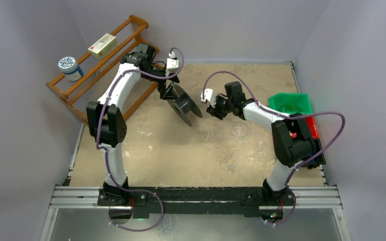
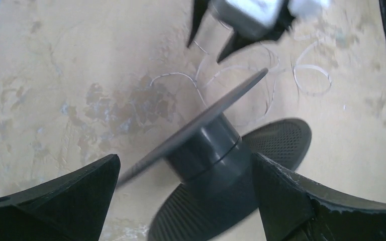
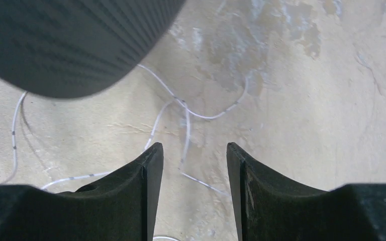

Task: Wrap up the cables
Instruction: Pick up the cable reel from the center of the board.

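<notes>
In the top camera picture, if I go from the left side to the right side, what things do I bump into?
Blue-and-white tub → white box → black spool by the left gripper → right gripper → green bin.

Pale lavender walls (image 1: 25,50) close in a stained tan tabletop (image 1: 181,155) on three sides. A wooden rack (image 1: 100,70) leans at the table's far-left corner. Opposite the rack, at the right edge, sit a green bin (image 1: 291,103) and a red bin (image 1: 312,128). Light is even.
</notes>
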`<action>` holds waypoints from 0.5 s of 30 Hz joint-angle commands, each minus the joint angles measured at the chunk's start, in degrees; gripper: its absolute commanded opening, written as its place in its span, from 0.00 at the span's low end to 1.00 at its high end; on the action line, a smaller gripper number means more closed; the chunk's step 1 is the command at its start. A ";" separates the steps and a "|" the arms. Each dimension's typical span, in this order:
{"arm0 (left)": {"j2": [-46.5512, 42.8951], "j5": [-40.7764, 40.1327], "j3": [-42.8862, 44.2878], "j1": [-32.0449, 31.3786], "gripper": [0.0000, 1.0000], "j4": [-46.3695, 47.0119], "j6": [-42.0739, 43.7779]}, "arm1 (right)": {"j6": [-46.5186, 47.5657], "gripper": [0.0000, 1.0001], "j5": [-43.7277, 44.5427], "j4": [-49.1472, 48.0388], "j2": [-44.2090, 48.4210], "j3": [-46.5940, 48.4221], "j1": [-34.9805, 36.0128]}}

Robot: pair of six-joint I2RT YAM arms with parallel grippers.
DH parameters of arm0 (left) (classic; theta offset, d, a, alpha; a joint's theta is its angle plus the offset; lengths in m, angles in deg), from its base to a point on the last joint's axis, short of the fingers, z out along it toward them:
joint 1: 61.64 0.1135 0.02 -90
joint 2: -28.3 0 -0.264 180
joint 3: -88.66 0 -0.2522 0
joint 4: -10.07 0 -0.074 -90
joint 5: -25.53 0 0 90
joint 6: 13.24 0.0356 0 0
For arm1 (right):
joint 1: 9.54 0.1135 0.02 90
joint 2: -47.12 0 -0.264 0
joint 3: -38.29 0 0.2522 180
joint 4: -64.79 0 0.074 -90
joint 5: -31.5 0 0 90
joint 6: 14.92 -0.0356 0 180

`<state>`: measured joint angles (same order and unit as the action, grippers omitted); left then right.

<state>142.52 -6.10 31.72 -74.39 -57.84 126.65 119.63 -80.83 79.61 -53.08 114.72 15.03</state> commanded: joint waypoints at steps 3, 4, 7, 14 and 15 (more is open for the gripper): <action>5.15 -0.99 6.54 -0.07 0.99 -27.92 34.39 | -3.07 0.53 -5.55 2.59 3.32 1.94 -3.56; 5.01 -1.15 5.64 -0.15 0.99 -27.48 34.53 | -3.19 0.53 -5.39 2.55 3.63 1.57 -3.57; 4.94 -0.51 4.72 -0.04 0.99 -21.05 24.40 | -4.41 0.53 -4.61 2.82 3.83 2.41 -3.52; -5.33 -5.61 -13.64 -0.59 0.91 5.52 2.43 | -7.10 0.55 -3.85 4.01 3.03 7.02 -3.15; -6.80 -6.94 -16.49 -0.60 0.89 8.39 0.77 | -7.07 0.55 -4.03 3.68 3.12 7.14 -2.87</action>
<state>143.54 -9.36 23.94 -74.52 -65.10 137.38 114.50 -83.58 82.89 -51.49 118.72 11.47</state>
